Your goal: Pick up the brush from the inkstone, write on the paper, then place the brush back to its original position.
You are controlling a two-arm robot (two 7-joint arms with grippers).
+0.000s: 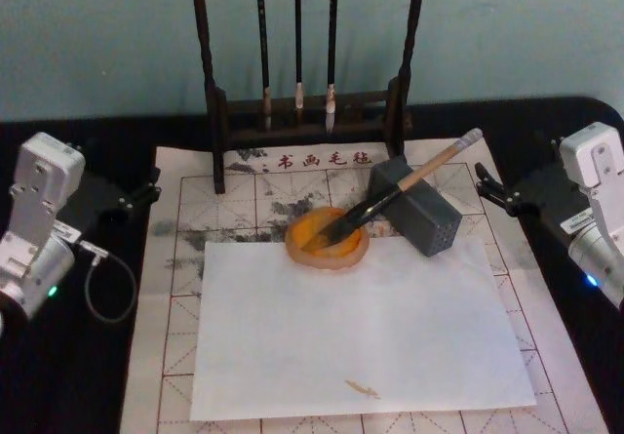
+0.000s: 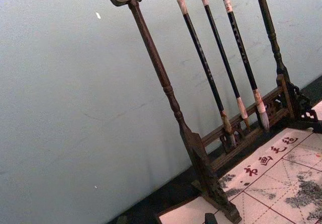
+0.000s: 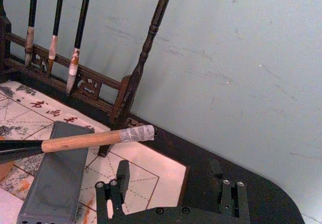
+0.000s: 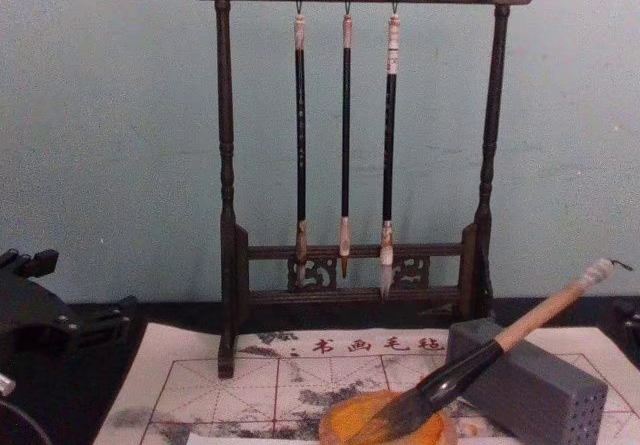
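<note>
brush: the brush (image 1: pixel 400 188) lies at a slant with its dark bristles down in the orange inkstone (image 1: pixel 361 251). The pale handle leans across the top of the grey block (image 1: pixel 429 221), and the white-capped end pokes past the block toward the robot's right and the back wall.
inkstone: sits on the paper, just beside the block and touching the far edge of the white sheet.
paper: the paper (image 1: pixel 175 356) is a red-grid sheet lying flat on the black table (image 1: pixel 88 385). It has red characters along the far edge and grey smudges around the inkstone.
white sheet: a plain white sheet (image 1: pixel 361 336) is laid over the near half of the paper, with one small brownish mark near its front edge.
rack: the dark wooden rack (image 1: pixel 219 112) stands at the far edge of the paper with three thin brushes (image 1: pixel 298 44) hanging from it.
right gripper: the right gripper (image 1: pixel 486 182) is off the paper's right edge, near the brush's capped end but apart from it. Its fingers (image 3: pixel 111 199) are spread wide with nothing between them.
left gripper: the left gripper (image 1: pixel 146 188) is off the paper's left edge, well apart from the brush. State: cannot tell.
</note>
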